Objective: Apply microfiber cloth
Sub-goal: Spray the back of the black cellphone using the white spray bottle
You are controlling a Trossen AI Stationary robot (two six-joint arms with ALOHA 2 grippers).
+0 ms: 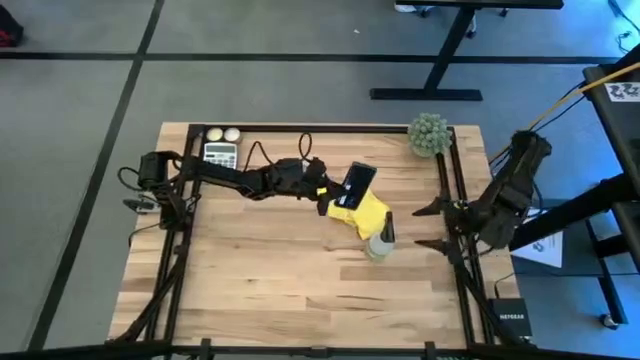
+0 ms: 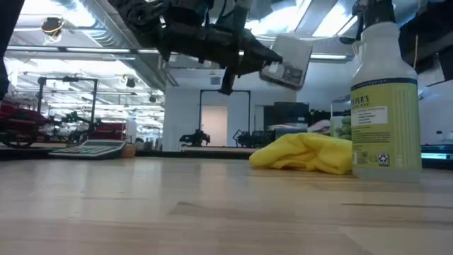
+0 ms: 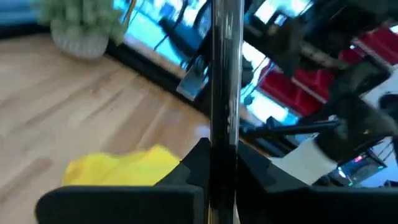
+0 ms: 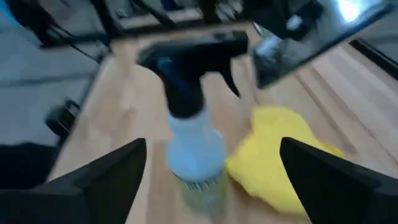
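Beside the microfiber cloth [image 1: 366, 214], a spray bottle [image 1: 381, 240].

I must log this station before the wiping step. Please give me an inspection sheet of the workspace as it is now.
Surface: wooden table, bare at the front.
Job's things: yellow cloth lying on the table; phone held above it.
Clutter: spray bottle upright beside the cloth; calculator, two small balls, plant along the back edge.
Hands: left hand shut on the phone; right hand open, near the bottle, empty.
Cables: black cable looping over the left arm.
Surroundings: desks and floor, no person seen.
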